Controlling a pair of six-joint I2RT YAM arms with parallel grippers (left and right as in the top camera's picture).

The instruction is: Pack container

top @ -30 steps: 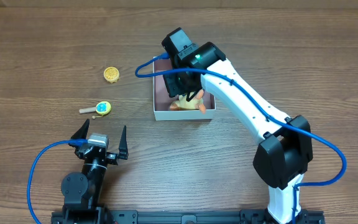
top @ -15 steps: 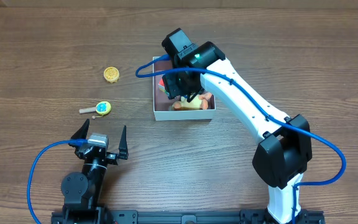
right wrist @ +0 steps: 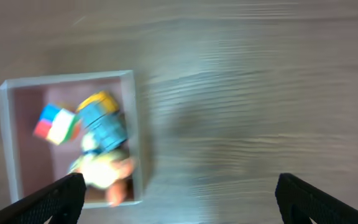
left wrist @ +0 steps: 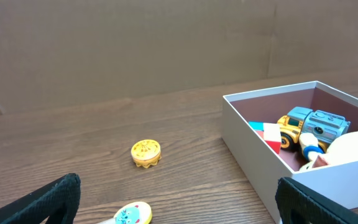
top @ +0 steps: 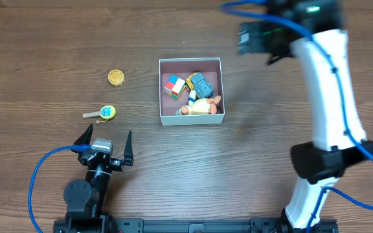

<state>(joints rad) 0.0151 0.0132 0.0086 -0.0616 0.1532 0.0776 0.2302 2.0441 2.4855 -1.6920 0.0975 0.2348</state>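
Toys number five in the view from above: three inside the one container and two out on the table. The container is a square, shallow, open box with thin white walls and a dull pinkish-maroon floor, and it sits near the middle of the table. In it lie one many-coloured cube, one blue and yellow truck and one pale toy, the cube toward the left wall, the truck toward the right wall and the pale toy along the near wall. To its left, well apart, are one yellow disc and one small paddle with a blue face. The left gripper rests at the near edge, its two fingers spread wide around nothing. The right arm reaches to the far right corner. Its head is a dark blur, and the fingers cannot be read here.

The left wrist camera shows one container at the right, white wall toward the lens, with the truck, the cube and the pale toy inside. The yellow disc lies left of it, and the paddle is at the bottom edge. Two dark fingertips stand in the lower corners, far apart.

The right wrist camera is blurred. One container lies at the left, with the same three toys in it. The right gripper is splayed wide over bare wood, holding nothing.
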